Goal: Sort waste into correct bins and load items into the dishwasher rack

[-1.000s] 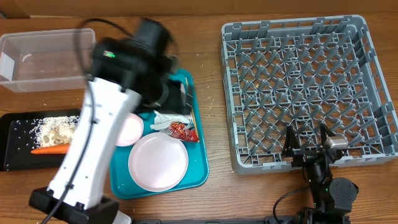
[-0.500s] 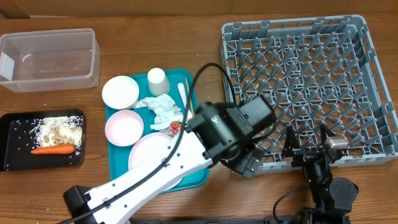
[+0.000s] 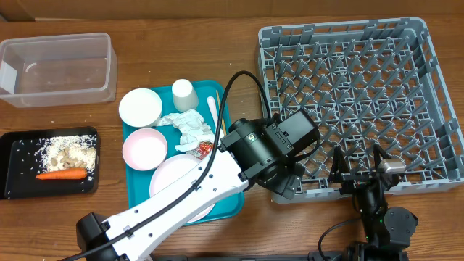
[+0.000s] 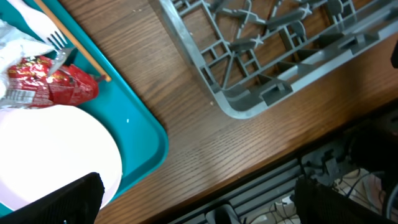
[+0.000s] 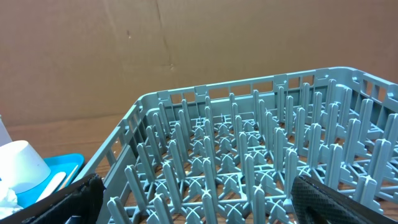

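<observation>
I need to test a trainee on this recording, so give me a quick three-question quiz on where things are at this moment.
1. True or false: the rack holds no dishes yet.
2. Where does the carrot lie? A: in the tub. B: on the black tray. C: in the rack.
3. Fill in: the left gripper is ___, with nothing between its fingers.

Key: 1 true; 2 B; 3 open.
</observation>
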`<move>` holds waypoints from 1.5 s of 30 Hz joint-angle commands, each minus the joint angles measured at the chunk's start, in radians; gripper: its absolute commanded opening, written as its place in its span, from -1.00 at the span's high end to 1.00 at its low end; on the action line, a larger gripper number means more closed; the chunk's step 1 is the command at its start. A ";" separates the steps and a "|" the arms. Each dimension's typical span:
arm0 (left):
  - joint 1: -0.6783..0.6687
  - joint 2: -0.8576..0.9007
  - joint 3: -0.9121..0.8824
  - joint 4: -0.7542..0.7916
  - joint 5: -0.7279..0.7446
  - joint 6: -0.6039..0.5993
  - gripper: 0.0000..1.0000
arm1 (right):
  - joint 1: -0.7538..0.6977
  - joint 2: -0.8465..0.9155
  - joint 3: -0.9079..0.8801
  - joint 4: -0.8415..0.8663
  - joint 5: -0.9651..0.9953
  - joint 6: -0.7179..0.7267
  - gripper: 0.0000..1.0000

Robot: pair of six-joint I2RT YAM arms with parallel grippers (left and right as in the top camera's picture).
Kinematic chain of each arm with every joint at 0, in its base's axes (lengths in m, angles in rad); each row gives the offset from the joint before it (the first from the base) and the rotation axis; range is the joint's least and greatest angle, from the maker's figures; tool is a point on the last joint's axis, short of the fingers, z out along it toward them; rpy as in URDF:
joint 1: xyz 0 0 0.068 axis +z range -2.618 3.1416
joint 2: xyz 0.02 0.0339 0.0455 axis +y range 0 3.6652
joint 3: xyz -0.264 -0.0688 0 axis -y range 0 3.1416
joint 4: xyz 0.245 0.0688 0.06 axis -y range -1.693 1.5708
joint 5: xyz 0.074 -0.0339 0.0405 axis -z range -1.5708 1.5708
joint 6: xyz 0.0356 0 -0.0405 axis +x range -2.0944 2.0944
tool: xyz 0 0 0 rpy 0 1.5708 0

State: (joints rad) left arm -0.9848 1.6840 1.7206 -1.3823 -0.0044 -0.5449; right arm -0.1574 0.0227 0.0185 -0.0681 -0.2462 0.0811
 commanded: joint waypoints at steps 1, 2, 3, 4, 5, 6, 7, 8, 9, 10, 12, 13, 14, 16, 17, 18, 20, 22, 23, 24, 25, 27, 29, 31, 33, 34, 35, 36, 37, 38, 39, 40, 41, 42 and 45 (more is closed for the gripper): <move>0.038 -0.022 -0.009 0.003 -0.044 -0.013 -1.00 | -0.006 0.000 -0.010 0.007 0.010 -0.003 -1.00; 0.049 -0.022 -0.009 0.003 -0.044 -0.014 -1.00 | -0.006 0.000 -0.010 0.007 0.010 -0.003 -1.00; 0.061 -0.022 -0.009 0.003 -0.043 -0.014 -1.00 | -0.006 0.000 -0.010 0.007 0.010 -0.003 -1.00; 0.075 -0.022 -0.009 0.003 -0.043 -0.021 -0.99 | -0.006 0.000 -0.010 0.007 0.010 -0.003 -1.00; 0.085 -0.022 -0.009 0.003 -0.042 -0.021 -0.99 | -0.006 0.000 -0.010 0.007 0.010 -0.003 -1.00; 0.095 -0.022 -0.010 0.003 -0.042 -0.021 -1.00 | -0.006 0.000 -0.010 0.007 0.010 -0.003 -1.00; 0.104 -0.022 -0.012 0.003 -0.043 -0.021 -1.00 | -0.006 0.000 -0.010 0.007 0.010 -0.003 -1.00; 0.110 -0.022 -0.014 0.003 -0.043 -0.021 -1.00 | -0.006 0.000 -0.010 0.007 0.010 -0.003 -1.00; 0.113 -0.022 -0.017 0.003 -0.043 -0.021 -1.00 | -0.006 0.000 -0.010 0.007 0.010 -0.003 -1.00; 0.114 -0.022 -0.019 0.003 -0.043 -0.020 -1.00 | -0.006 0.000 -0.010 0.007 0.010 -0.003 -1.00; 0.115 -0.022 -0.027 0.003 -0.043 -0.020 -1.00 | -0.006 0.000 -0.010 0.007 0.010 -0.003 -1.00; 0.115 -0.022 -0.032 0.003 -0.043 -0.020 -1.00 | -0.006 0.000 -0.010 0.007 0.010 -0.003 -1.00; 0.115 -0.022 -0.038 0.003 -0.043 -0.020 -0.99 | -0.006 0.000 -0.010 0.007 0.010 -0.003 -1.00; 0.115 -0.022 -0.051 0.003 -0.044 -0.020 -1.00 | -0.006 0.000 -0.010 0.007 0.010 -0.003 -1.00; 0.115 -0.022 -0.058 0.004 -0.044 -0.020 -1.00 | -0.006 0.000 -0.010 0.007 0.010 -0.003 -1.00; 0.115 -0.022 -0.068 0.007 -0.044 -0.020 -0.99 | -0.006 0.000 -0.010 0.007 0.010 -0.003 -1.00; 0.115 -0.022 -0.084 0.018 -0.044 -0.020 -0.99 | -0.006 0.000 -0.010 0.007 0.010 -0.003 -1.00; 0.115 -0.022 -0.100 0.032 -0.044 -0.021 -0.99 | -0.006 0.000 -0.010 0.007 0.010 -0.003 -1.00; 0.115 -0.022 -0.105 0.037 -0.044 -0.021 -0.99 | -0.006 0.000 -0.010 0.007 0.010 -0.003 -1.00; 0.115 -0.022 -0.115 0.047 -0.043 -0.021 -1.00 | -0.006 0.000 -0.010 0.007 0.010 -0.003 -1.00; 0.115 -0.022 -0.119 0.049 -0.041 -0.021 -1.00 | -0.006 0.000 -0.010 0.007 0.010 -0.003 -1.00; 0.115 -0.022 -0.129 0.056 -0.032 -0.020 -1.00 | -0.006 0.000 -0.010 0.007 0.010 -0.003 -1.00; 0.115 -0.022 -0.130 0.056 -0.029 -0.020 -1.00 | -0.006 0.000 -0.010 0.007 0.010 -0.003 -1.00; 0.115 -0.022 -0.130 0.058 -0.029 -0.020 -0.99 | -0.006 0.000 -0.010 0.007 0.010 -0.003 -1.00; 0.115 -0.022 -0.130 0.060 -0.029 -0.020 -0.99 | -0.006 0.000 -0.010 0.007 0.010 -0.003 -1.00; 0.115 -0.022 -0.130 0.060 -0.029 -0.020 -0.99 | -0.006 0.000 -0.010 0.007 0.010 -0.003 -1.00; 0.115 -0.022 -0.130 0.060 -0.029 -0.020 -1.00 | -0.006 0.000 -0.010 0.007 0.010 -0.003 -1.00; 0.115 -0.022 -0.130 0.060 -0.029 -0.020 -1.00 | -0.006 0.000 -0.010 0.007 0.010 -0.003 -1.00; 0.115 -0.022 -0.130 0.060 -0.029 -0.020 -1.00 | -0.006 0.000 -0.010 0.007 0.010 -0.003 -1.00; 0.115 -0.022 -0.130 0.060 -0.029 -0.020 -1.00 | -0.006 0.000 -0.010 0.007 0.010 -0.003 -1.00; 0.115 -0.022 -0.130 0.060 -0.029 -0.020 -1.00 | -0.006 0.000 -0.010 0.007 0.010 -0.003 -1.00; 0.115 -0.022 -0.130 0.060 -0.029 -0.020 -0.99 | -0.006 0.000 -0.010 0.007 0.010 -0.003 -1.00; 0.115 -0.022 -0.130 0.060 -0.029 -0.020 -1.00 | -0.006 0.000 -0.010 0.007 0.010 -0.003 -1.00; 0.115 -0.022 -0.130 0.060 -0.029 -0.020 -1.00 | -0.006 0.000 -0.010 0.007 0.010 -0.003 -1.00; 0.115 -0.022 -0.130 0.060 -0.029 -0.020 -1.00 | -0.006 0.000 -0.010 0.007 0.010 -0.003 -1.00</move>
State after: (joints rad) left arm -0.8703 1.6836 1.5974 -1.3228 -0.0345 -0.5488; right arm -0.1574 0.0227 0.0185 -0.0677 -0.2459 0.0814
